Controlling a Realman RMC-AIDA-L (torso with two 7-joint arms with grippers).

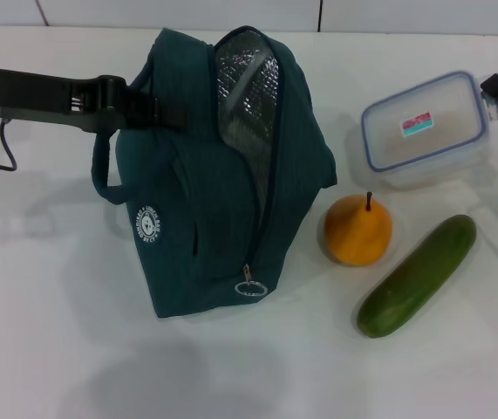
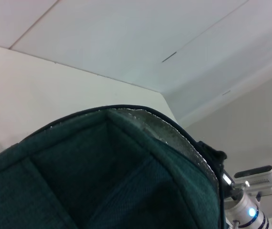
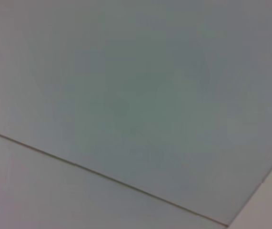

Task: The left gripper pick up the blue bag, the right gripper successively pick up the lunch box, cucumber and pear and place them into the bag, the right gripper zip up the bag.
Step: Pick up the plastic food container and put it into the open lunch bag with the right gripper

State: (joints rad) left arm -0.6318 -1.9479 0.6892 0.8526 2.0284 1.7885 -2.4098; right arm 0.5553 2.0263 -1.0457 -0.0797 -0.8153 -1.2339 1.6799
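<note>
White table [image 1: 74,349]: surface fills the scene. Pale panelled wall [image 1: 179,13] runs along its far edge, with dark vertical seams between panels.

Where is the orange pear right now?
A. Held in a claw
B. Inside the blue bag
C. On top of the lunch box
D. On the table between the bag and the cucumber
D: the pear sits on the white table, just beside the blue bag, with the cucumber on its other side; the lunch box lies farther back and no claw touches the pear.
</note>
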